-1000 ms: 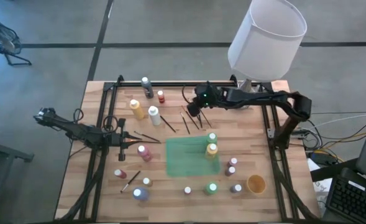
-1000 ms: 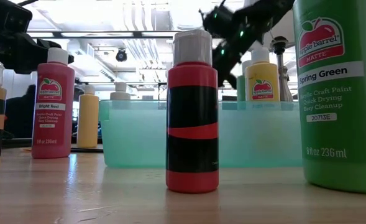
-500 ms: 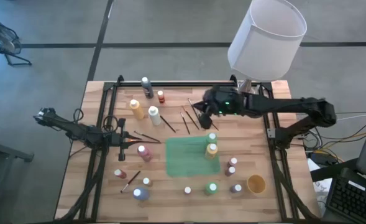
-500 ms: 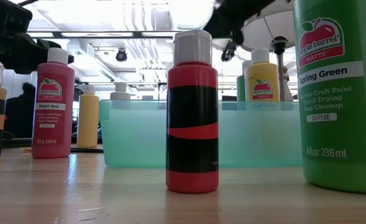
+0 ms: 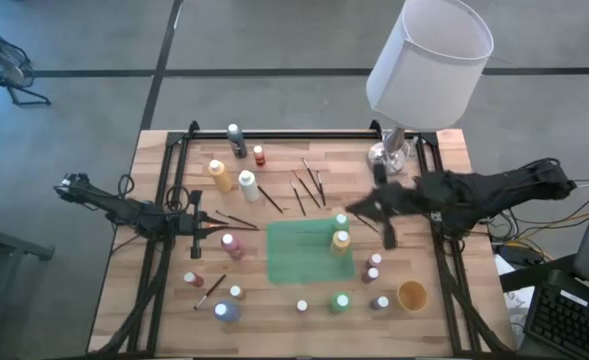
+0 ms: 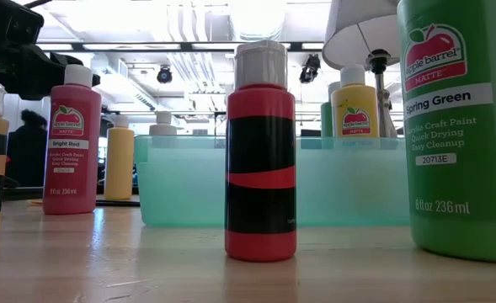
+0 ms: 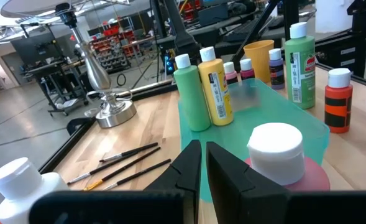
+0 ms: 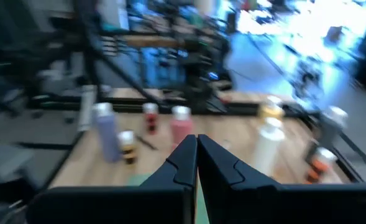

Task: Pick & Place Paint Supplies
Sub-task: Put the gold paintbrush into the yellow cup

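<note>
High view: right gripper (image 5: 366, 211) blurred above the table's right side, just beside the green mat (image 5: 299, 251) and the green bottle (image 5: 341, 221) and yellow bottle (image 5: 341, 240) standing on the mat's right edge; a thin dark brush (image 5: 386, 233) at its tip, apparently held. Left gripper (image 5: 206, 233) low at the left, near a pink-red bottle (image 5: 231, 245). Loose brushes (image 5: 307, 189) beyond the mat; other bottles scattered around, tan cup (image 5: 412, 295) near the right front corner, lamp (image 5: 429, 62) at the back.

Low view: red-and-black bottle (image 6: 260, 151) in front, Spring Green bottle (image 6: 458, 126) at right, Bright Red bottle (image 6: 71, 141) at left, translucent green mat edge behind. Right gripper tip not visible.

Left wrist view: fingers (image 7: 189, 169) nearly together, a narrow gap, holding nothing; white-capped pink bottle (image 7: 279, 155) just beside them; green and yellow bottles upright on the mat, three brushes (image 7: 123, 163) on the wood.

Right wrist view: fingers (image 8: 184, 159) pressed close; heavy blur, held brush not discernible; bottles standing beyond.
</note>
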`<state>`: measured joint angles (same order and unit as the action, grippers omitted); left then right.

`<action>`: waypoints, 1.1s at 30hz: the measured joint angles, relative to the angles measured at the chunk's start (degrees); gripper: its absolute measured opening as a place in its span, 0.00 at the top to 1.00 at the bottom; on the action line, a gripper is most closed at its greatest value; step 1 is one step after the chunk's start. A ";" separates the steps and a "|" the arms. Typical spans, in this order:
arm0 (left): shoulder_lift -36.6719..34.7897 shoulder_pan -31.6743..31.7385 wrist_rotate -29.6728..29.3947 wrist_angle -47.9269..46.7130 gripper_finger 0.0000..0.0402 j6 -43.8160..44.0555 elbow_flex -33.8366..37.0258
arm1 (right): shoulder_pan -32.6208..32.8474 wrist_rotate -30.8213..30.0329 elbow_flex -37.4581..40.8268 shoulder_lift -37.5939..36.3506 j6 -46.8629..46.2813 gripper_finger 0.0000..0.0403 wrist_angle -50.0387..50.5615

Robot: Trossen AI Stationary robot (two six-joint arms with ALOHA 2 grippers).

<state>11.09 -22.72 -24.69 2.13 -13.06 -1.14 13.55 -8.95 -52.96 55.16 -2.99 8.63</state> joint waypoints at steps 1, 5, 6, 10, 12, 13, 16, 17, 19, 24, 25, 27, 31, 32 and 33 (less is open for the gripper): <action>0.00 0.00 0.00 0.00 0.93 -0.01 0.01 | 1.79 -0.02 1.35 -1.56 0.67 0.98 -1.11; 0.00 0.00 0.00 0.02 0.93 -0.02 0.02 | 8.19 -0.04 7.73 -7.14 2.94 0.98 -4.68; -0.01 0.00 -0.02 0.00 0.93 -0.01 0.00 | 9.50 -0.03 9.35 -8.47 3.21 0.98 -5.43; 0.00 0.00 0.00 0.00 0.93 0.00 0.01 | 13.84 -0.02 15.45 -13.53 3.75 0.98 -10.21; 0.00 0.00 0.00 0.00 0.93 0.00 0.00 | 16.00 0.01 18.04 -15.78 4.78 0.98 -12.67; 0.00 0.00 0.00 0.00 0.93 0.00 0.01 | 17.17 0.07 19.24 -16.82 5.41 0.98 -13.86; 0.00 0.00 0.00 0.00 0.93 -0.02 0.02 | 21.23 0.44 22.81 -19.97 7.78 0.98 -16.85; 0.00 0.00 0.00 0.00 0.93 0.00 0.02 | 22.66 0.46 23.99 -21.02 8.28 0.98 -17.42; -0.01 0.00 -0.01 0.00 0.93 -0.01 0.01 | 25.41 0.08 26.30 -23.18 8.68 0.98 -18.45; 0.00 0.00 0.00 0.00 0.93 -0.01 0.02 | 31.69 -2.32 31.07 -27.48 7.68 0.98 -22.92; 0.00 0.00 0.00 0.00 0.93 -0.01 0.01 | 32.88 -3.15 31.82 -27.89 7.33 0.98 -24.21; 0.00 0.00 0.00 0.00 0.93 -0.02 0.00 | 35.22 -3.65 33.17 -28.28 6.72 0.98 -27.07; 0.00 0.00 0.00 0.00 0.93 0.00 0.00 | 39.70 -6.59 35.61 -27.47 6.14 0.98 -32.13; -0.01 0.00 0.00 0.00 0.93 -0.02 0.02 | 40.81 -8.17 36.07 -27.06 6.11 0.98 -32.55; 0.00 0.00 0.00 0.00 0.93 0.00 0.02 | 41.96 -10.01 36.77 -26.55 6.05 0.98 -33.59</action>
<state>11.09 -22.72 -24.69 2.13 -13.06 -1.13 55.52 -18.96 -16.19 28.61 3.06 -24.96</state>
